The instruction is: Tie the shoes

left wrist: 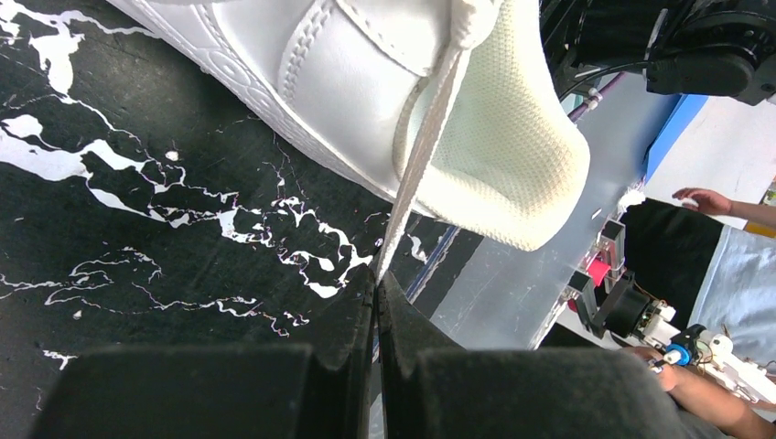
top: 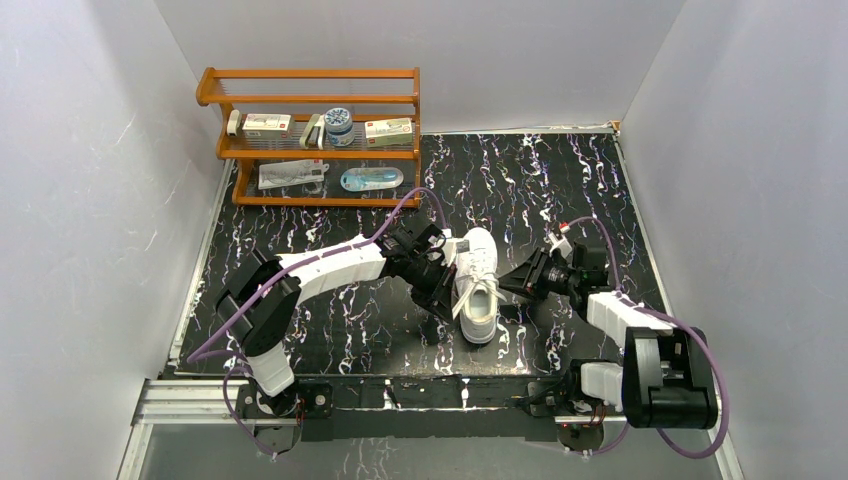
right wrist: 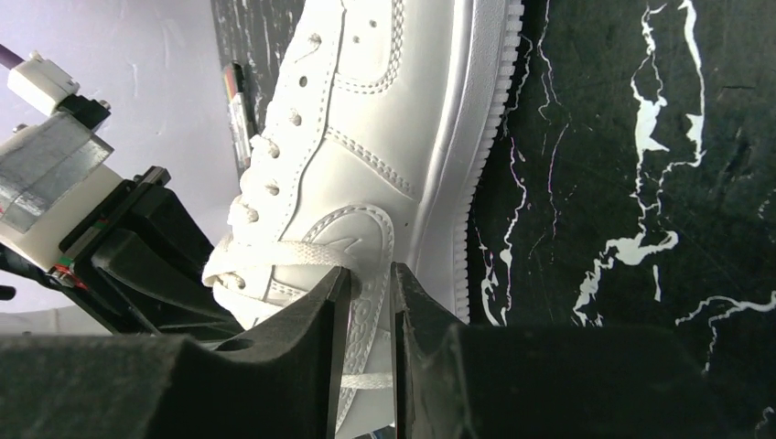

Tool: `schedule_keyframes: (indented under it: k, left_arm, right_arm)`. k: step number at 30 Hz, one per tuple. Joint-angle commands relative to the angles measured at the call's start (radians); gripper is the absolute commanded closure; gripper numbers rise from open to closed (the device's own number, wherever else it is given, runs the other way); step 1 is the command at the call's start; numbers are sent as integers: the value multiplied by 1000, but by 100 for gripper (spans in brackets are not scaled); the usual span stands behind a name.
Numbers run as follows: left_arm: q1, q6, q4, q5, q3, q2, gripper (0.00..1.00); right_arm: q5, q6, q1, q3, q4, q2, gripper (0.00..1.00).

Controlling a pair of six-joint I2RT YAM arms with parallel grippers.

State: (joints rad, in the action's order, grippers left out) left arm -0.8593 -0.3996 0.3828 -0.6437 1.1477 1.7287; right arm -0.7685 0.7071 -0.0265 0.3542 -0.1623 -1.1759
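The white shoe lies mid-table on the black marbled mat, toe away from the arms. My left gripper is at its left side near the heel. In the left wrist view that gripper is shut on a white lace that runs taut from the shoe's collar down to the fingertips. My right gripper is against the shoe's right side. In the right wrist view its jaws stand narrowly apart, touching the shoe. One lace strand reaches the left finger and another crosses the gap lower down.
A wooden rack with boxes, a jar and packets stands at the back left. Grey walls close in the left, right and back sides. The table's front edge lies just beyond the shoe's heel, with a person's hand outside it.
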Motion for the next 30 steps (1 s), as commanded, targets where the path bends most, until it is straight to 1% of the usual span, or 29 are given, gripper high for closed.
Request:
schedule_keyframes:
  k: [1, 2, 4, 6, 7, 9, 11, 12, 14, 16, 18, 21, 23, 26, 30]
  left_arm:
    - [-2, 16, 84, -52, 27, -13, 100]
    - [-2, 15, 83, -54, 31, -10, 100]
    - [-2, 13, 80, -55, 37, -8, 100]
    - [-3, 9, 77, -54, 42, -5, 100]
    - [-2, 5, 75, -53, 44, -3, 100]
    - [-2, 3, 74, -52, 46, -3, 100]
    - [-2, -2, 73, -47, 44, -4, 100]
    - [-1, -5, 75, -45, 42, -7, 100]
    - [-2, -12, 81, -35, 38, -15, 100]
    - [-1, -15, 99, -22, 38, -28, 100]
    - [-3, -17, 117, -10, 34, -43, 100]
    - [-3, -22, 132, -3, 24, -63, 100]
    - [-2, -26, 131, 12, 11, -71, 100]
    - [-2, -25, 141, 39, 11, -71, 100]
    - [-1, -34, 145, 95, 17, -70, 100]
  right_arm:
    - [-114, 78, 4, -32, -256, -57, 67]
    - [-127, 90, 4, -33, -285, -69, 65]
    - [-137, 111, 4, -36, -332, -87, 63]
    - [-141, 127, 4, -32, -367, -108, 64]
    - [-152, 141, 4, -32, -394, -123, 66]
    - [-171, 160, 4, -30, -440, -150, 79]
    - [-168, 145, 4, -18, -422, -158, 93]
    - [-150, 119, 4, -7, -388, -148, 100]
    - [-79, 50, 4, 33, -276, -102, 100]
    - [47, -61, 4, 110, -61, -41, 100]
    - [155, -160, 4, 202, 109, -14, 100]
    - [269, -238, 1, 326, 273, -12, 100]
    - [319, -260, 2, 369, 322, -24, 100]
    - [365, -278, 2, 404, 349, -45, 100]
    - [372, -270, 1, 422, 314, -75, 100]
